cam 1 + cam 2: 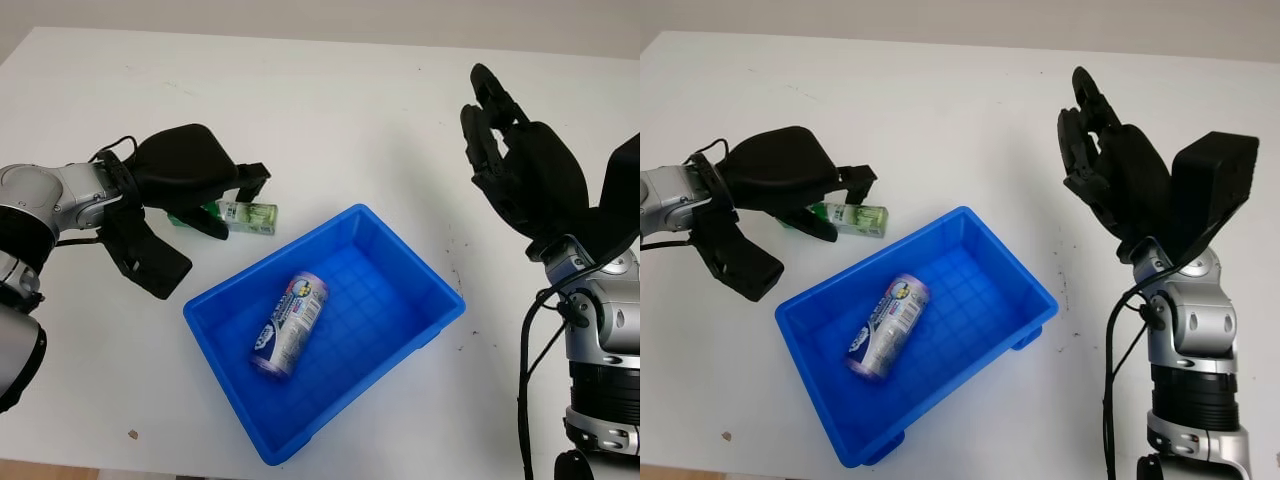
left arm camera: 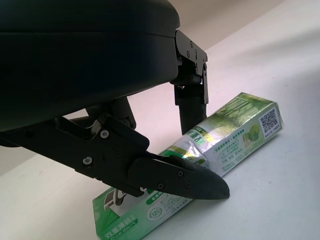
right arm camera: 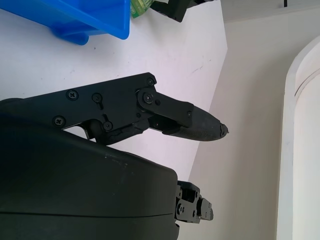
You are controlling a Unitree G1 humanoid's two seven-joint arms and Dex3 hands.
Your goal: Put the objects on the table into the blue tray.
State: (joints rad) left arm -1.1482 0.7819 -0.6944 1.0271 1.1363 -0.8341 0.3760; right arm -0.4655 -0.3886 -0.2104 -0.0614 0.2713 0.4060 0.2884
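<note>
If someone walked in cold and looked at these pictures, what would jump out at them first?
The bright blue tray in the middle of the white table, with a purple can lying on its side inside it. Next, the left hand on the tray's far left, its fingers closing around a green box on the table. The right hand is open, raised upright right of the tray.
</note>
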